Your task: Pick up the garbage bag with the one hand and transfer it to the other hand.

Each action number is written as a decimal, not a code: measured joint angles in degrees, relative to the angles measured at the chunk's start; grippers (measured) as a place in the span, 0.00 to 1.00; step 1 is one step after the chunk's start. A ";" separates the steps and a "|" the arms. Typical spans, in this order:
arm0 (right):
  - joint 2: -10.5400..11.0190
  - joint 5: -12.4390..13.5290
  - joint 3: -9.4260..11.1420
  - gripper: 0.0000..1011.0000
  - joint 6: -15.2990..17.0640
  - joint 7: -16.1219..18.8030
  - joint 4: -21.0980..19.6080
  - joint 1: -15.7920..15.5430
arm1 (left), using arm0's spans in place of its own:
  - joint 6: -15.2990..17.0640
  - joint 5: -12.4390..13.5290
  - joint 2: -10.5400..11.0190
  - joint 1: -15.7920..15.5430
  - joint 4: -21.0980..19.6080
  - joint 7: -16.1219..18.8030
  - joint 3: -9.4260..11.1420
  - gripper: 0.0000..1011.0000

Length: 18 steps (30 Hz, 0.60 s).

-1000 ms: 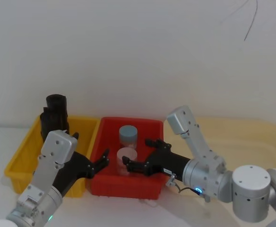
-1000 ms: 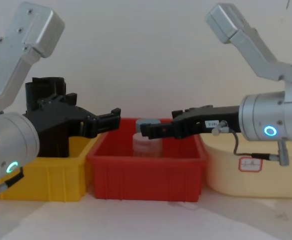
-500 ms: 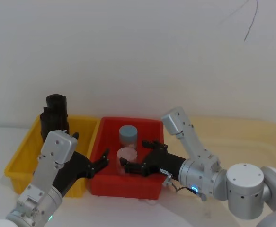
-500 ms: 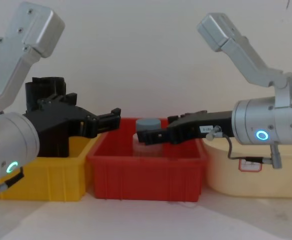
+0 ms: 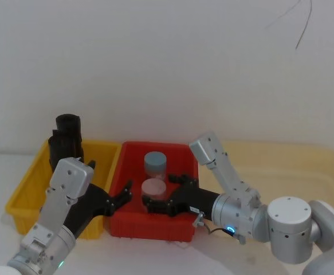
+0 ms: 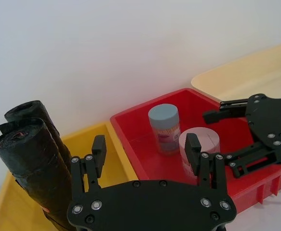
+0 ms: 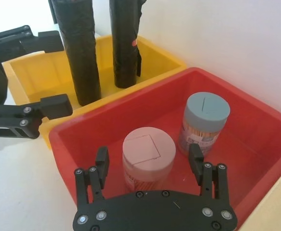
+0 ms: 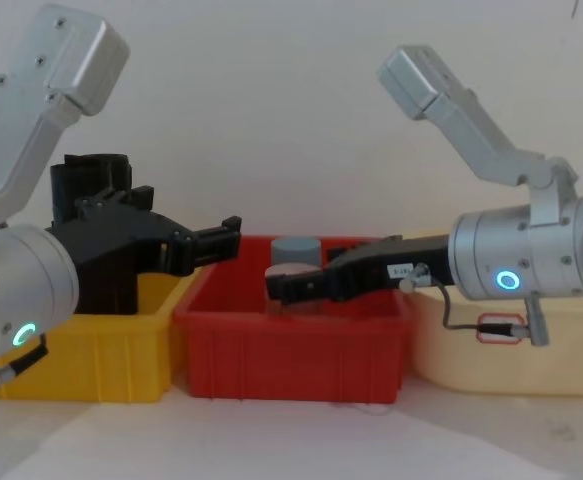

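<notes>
Left gripper (image 5: 124,193), green ring on the wrist, hangs over the seam between the yellow bin (image 5: 22,197) and the red bin (image 5: 155,228). Its fingers are spread and hold nothing; the tips sit above the red bin's left wall. In the left wrist view, left gripper (image 6: 145,144) has both fingers wide apart with free space between them.

The garbage bag (image 5: 56,146) stands upright in the yellow bin's back corner, off to the outer side of the left gripper and behind its fingertips, apart from both fingers. A second black roll (image 5: 69,127) stands just beside it, closer to the wall. Which of the two alike rolls is the task's cannot be told for sure. In the left wrist view the garbage bag (image 6: 30,166) is beside the gripper body, with the second roll (image 6: 28,111) behind it. In the right wrist view the garbage bag (image 7: 77,48) and the second roll (image 7: 126,43) are both upright, well beyond that gripper's fingertips.

Right gripper (image 5: 157,191), blue ring, white label, reaches low into the red bin. Its fingers are spread on either side of the pink-lidded jar (image 7: 147,150), with a gap on both sides, so nothing is gripped. The grey-blue-lidded jar (image 7: 205,120) stands just past one fingertip, toward the wall.

In the chest view the left gripper (image 8: 229,240) and the right gripper (image 8: 276,286) point at each other, tips near but apart, the right one lower. A cream tray (image 5: 304,166) lies behind the right wrist.
</notes>
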 joint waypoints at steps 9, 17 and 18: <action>-0.90 0.92 -0.43 0.99 0.38 1.19 2.41 1.03 | 0.00 0.00 0.00 0.00 0.00 0.00 0.00 0.99; -1.57 1.92 -0.55 0.99 0.76 2.07 3.55 1.67 | 0.00 0.00 0.00 0.00 0.00 0.00 0.00 0.99; -1.61 2.02 -0.56 0.99 0.77 2.15 3.62 1.71 | 0.00 0.00 0.00 0.00 0.00 0.00 0.00 0.99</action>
